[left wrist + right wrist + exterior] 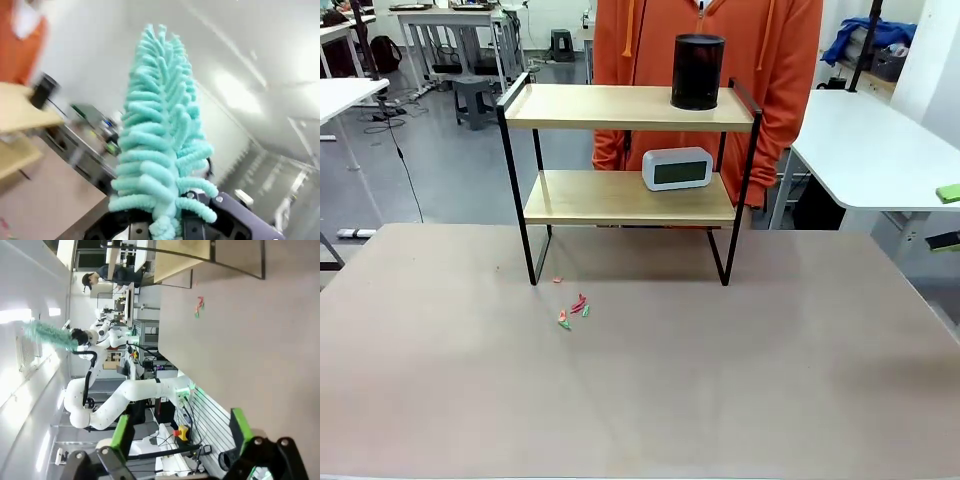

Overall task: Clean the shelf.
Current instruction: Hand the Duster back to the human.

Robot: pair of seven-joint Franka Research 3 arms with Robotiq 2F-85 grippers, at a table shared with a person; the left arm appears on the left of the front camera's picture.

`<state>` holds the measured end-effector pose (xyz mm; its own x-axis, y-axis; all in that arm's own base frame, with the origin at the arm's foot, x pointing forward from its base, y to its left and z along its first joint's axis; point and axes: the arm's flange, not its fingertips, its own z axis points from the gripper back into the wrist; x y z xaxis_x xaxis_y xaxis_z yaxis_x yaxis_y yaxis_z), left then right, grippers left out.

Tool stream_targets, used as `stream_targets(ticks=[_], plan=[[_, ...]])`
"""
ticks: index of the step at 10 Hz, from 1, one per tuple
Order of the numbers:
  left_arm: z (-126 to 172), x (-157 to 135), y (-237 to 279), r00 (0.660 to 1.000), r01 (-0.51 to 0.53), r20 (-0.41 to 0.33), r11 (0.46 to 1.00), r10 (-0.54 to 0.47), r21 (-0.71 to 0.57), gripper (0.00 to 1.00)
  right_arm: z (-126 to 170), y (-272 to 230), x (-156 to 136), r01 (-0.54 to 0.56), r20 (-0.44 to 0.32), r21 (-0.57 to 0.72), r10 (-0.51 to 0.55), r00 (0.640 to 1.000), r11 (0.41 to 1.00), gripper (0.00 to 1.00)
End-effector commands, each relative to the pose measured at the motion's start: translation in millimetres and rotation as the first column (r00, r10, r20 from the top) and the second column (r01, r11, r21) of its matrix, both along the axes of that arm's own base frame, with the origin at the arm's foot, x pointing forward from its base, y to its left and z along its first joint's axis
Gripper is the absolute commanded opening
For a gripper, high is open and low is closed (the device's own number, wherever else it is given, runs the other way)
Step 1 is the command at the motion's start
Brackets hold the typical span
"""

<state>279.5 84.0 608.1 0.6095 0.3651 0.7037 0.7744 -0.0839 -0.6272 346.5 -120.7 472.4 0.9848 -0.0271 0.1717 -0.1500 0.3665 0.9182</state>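
From the front, we saw the shelf (628, 180) standing at the far side of the tabletop (640, 400), close before a person in an orange hooded top (705, 60). A black cylinder (698, 71) stood on its upper board and a small white clock (677, 168) on the lower one. Both boards looked bare of litter apart from those two things. A few red and green scraps (572, 311) lay on the tabletop just in front of the shelf's left front leg. We judged the dusting itself to be largely done, or else not begun; the frames could not tell us which. What plainly remained was the scraps.

Through the left wrist camera, we saw the left hand (165, 227) clenched on a turquoise fluffy duster (162, 130), whose head pointed up toward the ceiling. The shelf's boards showed at the picture's left edge, well apart from the duster.

Through the right wrist camera, we saw the right hand (182, 435) released, its green-padded fingers (241, 422) spread wide with nothing between them. It hung off by the right edge of the tabletop, far from the shelf and scraps at the top of the picture. Across the room, the left arm held the duster aloft.
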Motion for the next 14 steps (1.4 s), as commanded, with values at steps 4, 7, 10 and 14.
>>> stream_targets(ticks=[4,7,10,14], plan=[[-78,39,85,0.485,-0.714,-0.503,0.656,0.716,0.245,0.00,-5,-6,-1,-0.016,0.002,-0.013,0.016,1.000,1.000,1.00],[-129,88,75,0.378,-0.599,-0.611,0.687,0.695,0.411,0.00,-5,-6,-1,-0.016,0.002,-0.013,0.016,1.000,1.000,1.00],[-151,108,65,0.411,-0.486,-0.660,0.763,0.629,0.425,0.00,-5,-6,-1,-0.016,0.002,-0.013,0.016,1.000,1.000,1.00],[-161,101,59,0.355,-0.550,-0.631,0.700,0.690,0.456,0.00,-5,-6,-1,-0.016,0.002,-0.013,0.016,1.000,1.000,1.00]])
